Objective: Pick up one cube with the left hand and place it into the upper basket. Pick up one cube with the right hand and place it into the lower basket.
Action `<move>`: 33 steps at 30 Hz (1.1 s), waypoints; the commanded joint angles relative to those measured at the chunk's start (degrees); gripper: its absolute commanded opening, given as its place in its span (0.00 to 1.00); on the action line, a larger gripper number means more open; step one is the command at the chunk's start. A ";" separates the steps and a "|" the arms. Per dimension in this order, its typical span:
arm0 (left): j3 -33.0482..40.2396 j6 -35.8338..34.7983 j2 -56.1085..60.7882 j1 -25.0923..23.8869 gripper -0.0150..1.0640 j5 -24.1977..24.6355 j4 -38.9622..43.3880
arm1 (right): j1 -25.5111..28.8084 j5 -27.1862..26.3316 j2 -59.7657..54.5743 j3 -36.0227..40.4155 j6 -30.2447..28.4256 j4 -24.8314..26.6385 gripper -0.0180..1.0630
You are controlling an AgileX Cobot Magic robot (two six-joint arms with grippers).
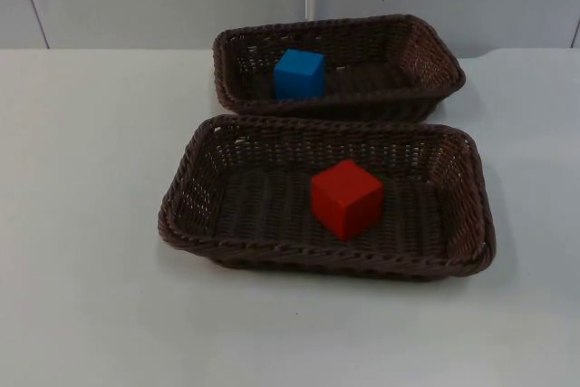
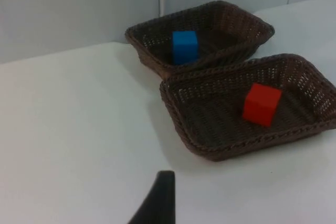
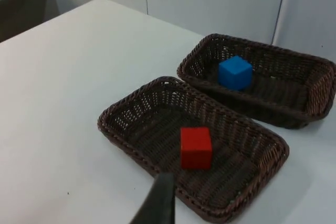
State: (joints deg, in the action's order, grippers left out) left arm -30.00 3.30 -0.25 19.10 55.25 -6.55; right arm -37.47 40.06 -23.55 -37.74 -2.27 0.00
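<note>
1. On the white table [image 1: 82, 224], seen from the top view, two brown woven baskets stand one behind the other, rims touching or nearly so. The upper basket [image 1: 435, 52] holds the blue cube [image 1: 299, 73] toward its left half. The lower basket [image 1: 195, 178] holds the red cube [image 1: 346, 198] a little right of centre, turned corner-on so one edge faces the camera. Judgement: both cubes sit in their assigned baskets, so the placing appears done and no further pick is called for.

2. From the left wrist view, the left gripper [image 2: 157, 203] is well apart from both baskets, over bare table. One black fingertip is visible; whether the fingers are spread or pressed together cannot be told. The blue cube [image 2: 185, 46] lies ahead of the fingertip, beyond the near corner of the lower basket [image 2: 178, 114], inside the upper basket [image 2: 142, 40]. The red cube [image 2: 261, 104] rests on the lower basket's floor.

3. From the right wrist view, the right gripper [image 3: 157, 205] is high above the table and well back from the lower basket [image 3: 113, 124], with the red cube [image 3: 196, 147] ahead but not close, its faces roughly square to the fingertip. Finger state cannot be told. The blue cube [image 3: 235, 72] lies farther on, in the upper basket [image 3: 315, 103]. Judgement: the right arm is nearer the red cube; neither gripper carries anything that can be seen.
</note>
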 commanded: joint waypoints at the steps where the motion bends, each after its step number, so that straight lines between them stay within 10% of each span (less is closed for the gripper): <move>1: 0.20 -0.65 0.25 0.13 0.83 0.29 0.41 | 0.07 2.20 2.05 0.34 0.13 0.00 0.78; 33: 1.77 -1.02 0.25 0.13 0.83 6.33 2.87 | 0.17 18.43 23.55 6.10 1.42 -1.28 0.78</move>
State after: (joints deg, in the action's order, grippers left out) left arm -28.52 2.69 -0.25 19.10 61.41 -4.03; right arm -37.47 57.70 -0.25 -31.85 -0.97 -1.02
